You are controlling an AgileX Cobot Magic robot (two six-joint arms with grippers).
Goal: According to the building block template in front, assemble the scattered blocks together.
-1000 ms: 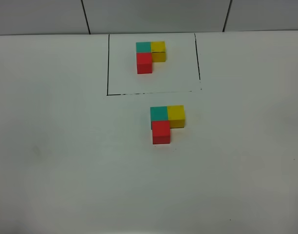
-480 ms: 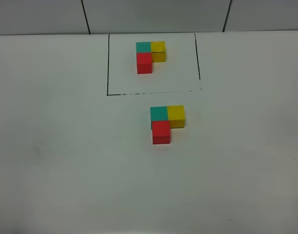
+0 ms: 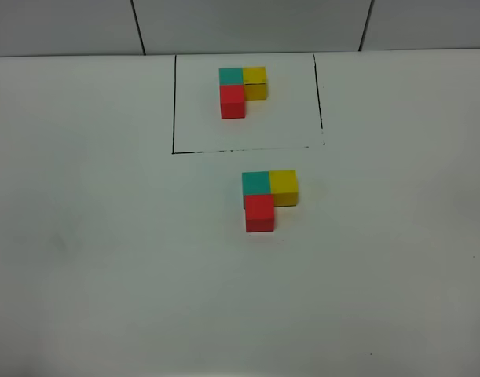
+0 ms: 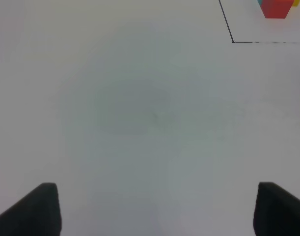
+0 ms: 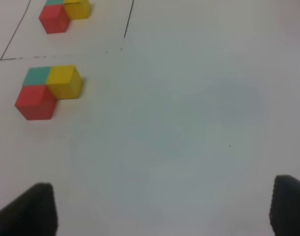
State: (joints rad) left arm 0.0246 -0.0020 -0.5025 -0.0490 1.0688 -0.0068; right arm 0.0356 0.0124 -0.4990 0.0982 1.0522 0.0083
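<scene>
The template, a teal [image 3: 231, 75], yellow [image 3: 255, 81] and red [image 3: 232, 101] cube cluster, sits inside the black drawn rectangle [image 3: 174, 118] at the back of the table. In front of it the loose teal cube [image 3: 255, 182], yellow cube [image 3: 284, 187] and red cube [image 3: 260, 213] touch in the same L shape. They also show in the right wrist view: teal [image 5: 37, 76], yellow [image 5: 65, 81], red [image 5: 35, 102]. Neither arm shows in the high view. My left gripper [image 4: 157, 211] and right gripper [image 5: 162, 211] are open and empty, both well away from the cubes.
The table is a plain white surface. A tiled wall [image 3: 247, 23] runs behind it. The left wrist view shows a corner of the black rectangle [image 4: 232, 41] and the template's red cube [image 4: 277, 8].
</scene>
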